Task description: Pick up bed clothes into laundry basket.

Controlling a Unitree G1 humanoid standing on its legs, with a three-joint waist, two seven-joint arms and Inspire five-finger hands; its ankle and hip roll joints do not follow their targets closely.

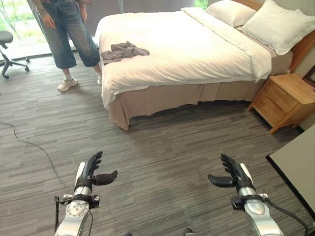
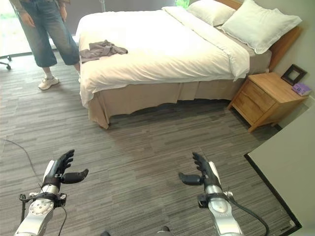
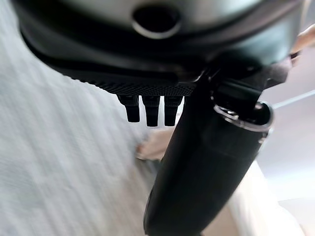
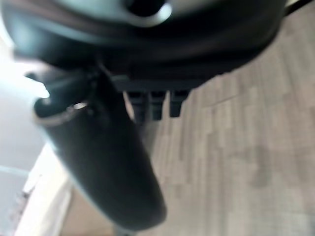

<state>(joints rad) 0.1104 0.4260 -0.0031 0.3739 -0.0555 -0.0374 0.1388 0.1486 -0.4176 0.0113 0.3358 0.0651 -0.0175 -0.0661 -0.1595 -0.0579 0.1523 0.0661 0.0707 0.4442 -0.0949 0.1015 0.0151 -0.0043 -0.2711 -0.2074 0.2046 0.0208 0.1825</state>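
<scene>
A crumpled grey garment (image 1: 123,51) lies on the near left corner of the white bed (image 1: 182,54). My left hand (image 1: 92,173) hovers low over the carpet at the lower left, fingers straight and thumb out, holding nothing. My right hand (image 1: 232,174) is held the same way at the lower right, open and empty. Both hands are well short of the bed. In the wrist views the left hand (image 3: 197,162) and the right hand (image 4: 108,162) show straight fingers above the floor.
A person in jeans (image 1: 69,34) stands by the bed's left corner. A wooden nightstand (image 1: 288,101) is right of the bed, with a pale wall at the far right. An office chair (image 1: 7,49) stands far left. Grey carpet lies between me and the bed.
</scene>
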